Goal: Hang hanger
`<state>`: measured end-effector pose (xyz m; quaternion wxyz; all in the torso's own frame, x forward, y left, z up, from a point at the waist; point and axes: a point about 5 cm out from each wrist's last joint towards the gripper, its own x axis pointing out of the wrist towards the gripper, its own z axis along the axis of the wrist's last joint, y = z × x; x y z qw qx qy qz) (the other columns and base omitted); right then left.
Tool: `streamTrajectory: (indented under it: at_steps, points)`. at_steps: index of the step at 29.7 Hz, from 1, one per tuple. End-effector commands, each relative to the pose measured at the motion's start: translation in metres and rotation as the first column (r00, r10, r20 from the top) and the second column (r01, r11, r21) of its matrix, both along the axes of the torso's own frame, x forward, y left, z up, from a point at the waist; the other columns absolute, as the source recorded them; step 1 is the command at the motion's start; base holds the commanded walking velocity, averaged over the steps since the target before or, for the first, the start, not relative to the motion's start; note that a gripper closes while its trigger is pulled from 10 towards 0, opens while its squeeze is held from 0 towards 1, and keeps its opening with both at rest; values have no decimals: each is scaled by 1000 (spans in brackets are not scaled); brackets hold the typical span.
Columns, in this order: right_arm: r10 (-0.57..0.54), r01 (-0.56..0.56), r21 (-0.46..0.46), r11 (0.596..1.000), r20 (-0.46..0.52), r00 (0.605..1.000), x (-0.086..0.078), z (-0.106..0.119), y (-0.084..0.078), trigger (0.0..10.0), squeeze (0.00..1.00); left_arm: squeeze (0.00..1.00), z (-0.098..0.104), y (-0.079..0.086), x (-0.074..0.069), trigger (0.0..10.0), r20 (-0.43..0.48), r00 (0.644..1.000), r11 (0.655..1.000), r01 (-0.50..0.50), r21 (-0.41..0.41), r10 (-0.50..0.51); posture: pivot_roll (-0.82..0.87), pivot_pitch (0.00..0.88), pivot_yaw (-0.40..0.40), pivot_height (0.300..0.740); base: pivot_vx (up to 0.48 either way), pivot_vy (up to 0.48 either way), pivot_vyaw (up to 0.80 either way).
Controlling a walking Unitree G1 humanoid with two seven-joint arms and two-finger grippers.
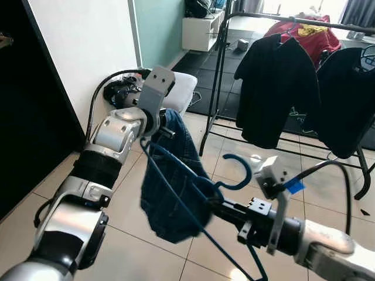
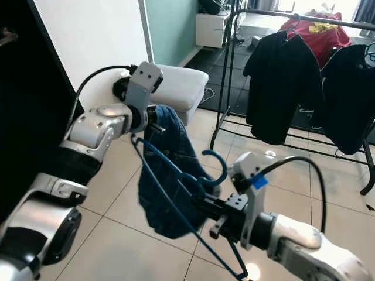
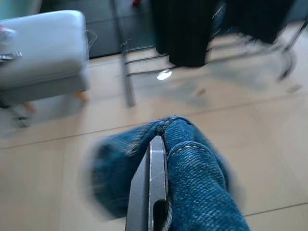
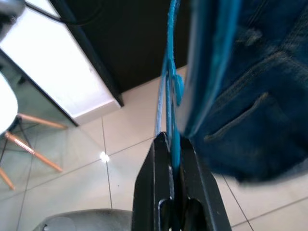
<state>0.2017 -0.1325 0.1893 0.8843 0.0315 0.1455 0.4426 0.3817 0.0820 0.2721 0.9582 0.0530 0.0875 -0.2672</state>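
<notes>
The left arm is bent up high in front of the robot, with its silver elbow low and its wrist turned inward. The left gripper [image 1: 166, 124] has its fingers pinched tight on a fold of the blue jeans [image 1: 176, 181] (one dark finger [image 3: 153, 192] lies flat against the cloth in the left wrist view). The right arm reaches in low from the right side, stretched toward the middle. The right gripper [image 2: 202, 205] has its two black fingers [image 4: 155, 192] squeezed together on the thin blue hanger [image 1: 234, 167].

Blue hanger [image 1: 234, 175], denim-blue jeans [image 1: 176, 193], black shirts [image 1: 275, 88], pale beige floor tiles [image 1: 135, 222]
</notes>
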Motion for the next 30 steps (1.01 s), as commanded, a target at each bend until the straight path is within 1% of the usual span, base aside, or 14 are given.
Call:
streamTrajectory:
  at_steps: [1,2,3,5,7,8,10,14,16,17,18,20,22,30]
  points:
    - [-8,7,-38,999,-14,1000,2,-4,1,10000,0,0,15,-5,-6,10000,30,999,997,33,-69,-31,-72,89,5,740,0,0,0]
    - [-12,11,-49,999,-16,1000,3,-6,1,10000,0,0,17,-8,-8,10000,23,999,994,47,-98,-45,-72,89,5,740,0,0,0]
    - [-12,11,-49,999,-16,1000,3,-6,1,10000,0,0,17,-8,-8,10000,23,999,994,47,-98,-45,-72,89,5,740,0,0,0]
    - [-23,22,-71,997,-17,1000,5,-8,1,10000,0,0,17,-11,-9,10000,11,998,991,57,-123,-56,-68,88,1,740,0,0,0]
    - [-54,52,-122,991,-15,998,12,-13,0,10000,0,0,13,-14,-12,10000,-31,997,982,65,-176,-72,-62,86,-2,740,0,0,0]
    - [-54,52,-122,991,-15,998,12,-13,0,10000,0,0,13,-14,-12,10000,-31,997,982,65,-176,-72,-62,86,-2,740,0,0,0]
    - [-79,78,-157,985,-6,997,17,-15,0,10000,0,0,10,-14,-13,10000,-60,996,977,60,-205,-73,-59,86,-2,740,0,0,0]
    - [-98,98,-176,980,10,995,19,-15,-1,10000,0,0,9,-10,-11,10000,-67,996,977,36,-212,-51,-59,84,-4,740,0,0,0]
    - [-114,118,-197,973,30,993,22,-15,-1,10000,0,0,8,-6,-9,10000,-82,997,973,-12,-231,-7,-62,84,-4,740,0,0,0]
    - [-114,118,-197,973,30,993,22,-15,-1,10000,0,0,8,-6,-9,10000,-82,997,973,-12,-231,-7,-62,84,-4,740,0,0,0]
    - [-119,125,-205,971,39,992,23,-14,-1,10000,0,0,7,-3,-8,10000,-94,995,971,-38,-236,16,-64,85,-3,740,0,0,0]
    - [-121,128,-211,969,44,992,23,-14,0,10000,0,0,6,-2,-8,10000,-104,994,969,-55,-239,31,-64,85,-3,740,0,0,0]
    - [-144,154,-225,962,59,988,24,-13,2,10000,0,0,1,3,-6,10000,-126,989,965,-112,-238,83,-75,90,-1,740,0,0,0]
    - [-186,196,-244,950,63,980,25,-13,1,10000,0,0,-4,7,-3,10000,-134,982,962,-158,-223,130,-81,95,2,740,0,0,0]
